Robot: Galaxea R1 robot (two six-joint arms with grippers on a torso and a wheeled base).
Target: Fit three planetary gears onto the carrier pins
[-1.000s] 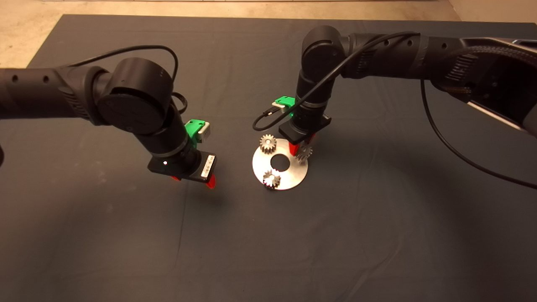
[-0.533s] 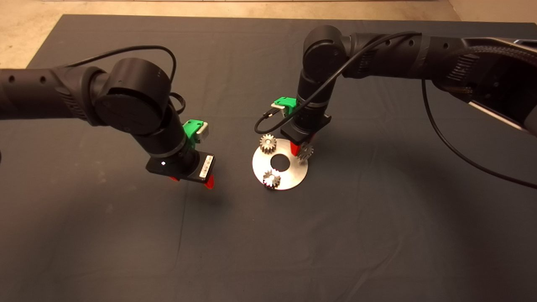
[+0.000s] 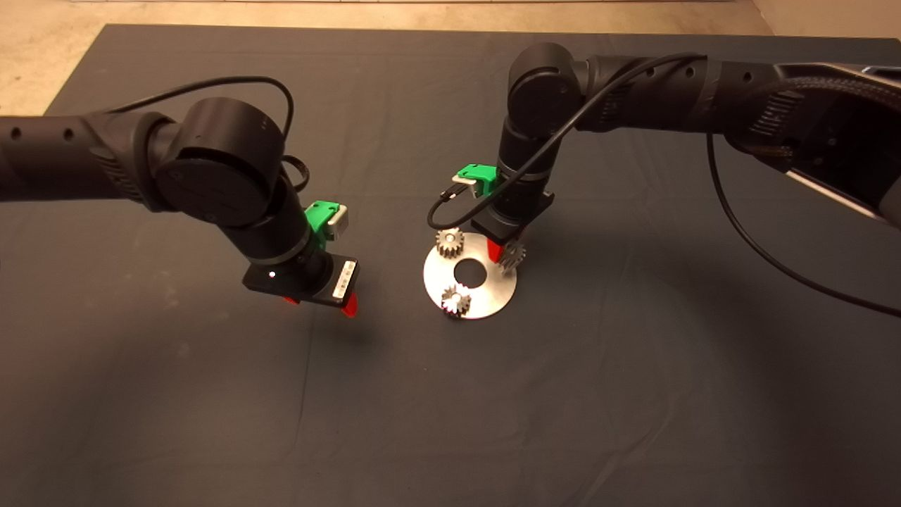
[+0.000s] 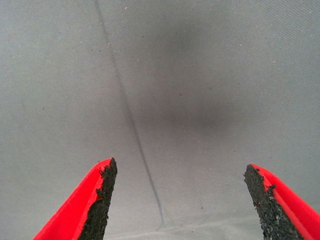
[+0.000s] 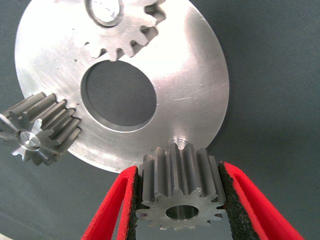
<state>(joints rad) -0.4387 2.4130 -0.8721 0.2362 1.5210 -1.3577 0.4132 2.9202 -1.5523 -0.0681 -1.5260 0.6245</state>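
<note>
We count two planetary gears (image 5: pixel 42 127) seated on carrier pins, while our right hand (image 5: pixel 179 200) pinches the third just above the last bare pin (image 5: pixel 178 143); our left hand (image 4: pixel 177 200) hangs spread, empty, beside the disc (image 3: pixel 493 292).

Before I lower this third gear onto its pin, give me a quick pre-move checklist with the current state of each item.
1. Right hand clamped on the third gear, a pad on each flank: ok.
2. Free pin bare and upright at the disc edge: ok.
3. Gear bore lined up over that pin: not ok; in the right wrist view the gear sits off to one side of it.
4. First gear and second gear seated on their pins: ok.
5. Left hand open, over bare mat, away from the disc: ok.
6. Height of gear above pin: cannot tell.
</note>
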